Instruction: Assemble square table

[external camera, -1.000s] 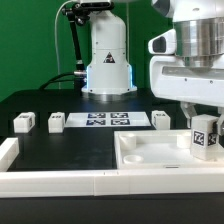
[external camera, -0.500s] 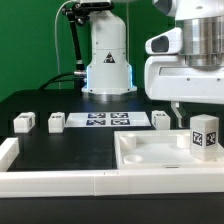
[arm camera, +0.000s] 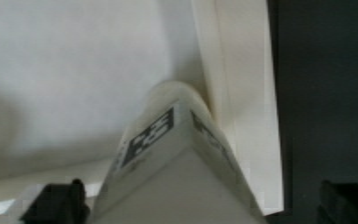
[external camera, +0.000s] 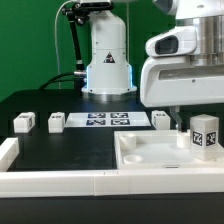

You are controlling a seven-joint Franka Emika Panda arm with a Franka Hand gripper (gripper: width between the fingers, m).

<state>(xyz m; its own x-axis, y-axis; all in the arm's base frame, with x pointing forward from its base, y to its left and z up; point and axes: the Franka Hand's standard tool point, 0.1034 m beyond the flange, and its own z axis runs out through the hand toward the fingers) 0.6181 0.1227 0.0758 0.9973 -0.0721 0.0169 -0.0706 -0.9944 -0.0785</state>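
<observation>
- At the exterior view's right, the gripper (arm camera: 202,204) hangs over the square table top (external camera: 150,158). The frame chops off its upper body and far side.
- Only one thin finger (external camera: 178,118) shows there, just beside the standing leg (external camera: 205,136) and apart from it.
- The wrist view settles the grip: two dark fingertips (arm camera: 59,201) are spread wide, with the leg between them and a gap on each side. The leg is released, nothing held.
- That view is blurry, and the tag on the leg is a smear I cannot read.
- The table top lies on the black table (external camera: 60,145), at the front toward the exterior view's right. Its right edge runs out of frame.
- Count the legs: four. One stands upright inside the table top, in a corner by the raised rim. Three loose legs (external camera: 56,122) sit in a row farther back.
- One marker board (external camera: 105,120) lies in that row, two legs on one side of it and one on the other.
- White border rails (external camera: 50,182) run along the front and side.
- One robot base (external camera: 105,60) stands behind.
</observation>
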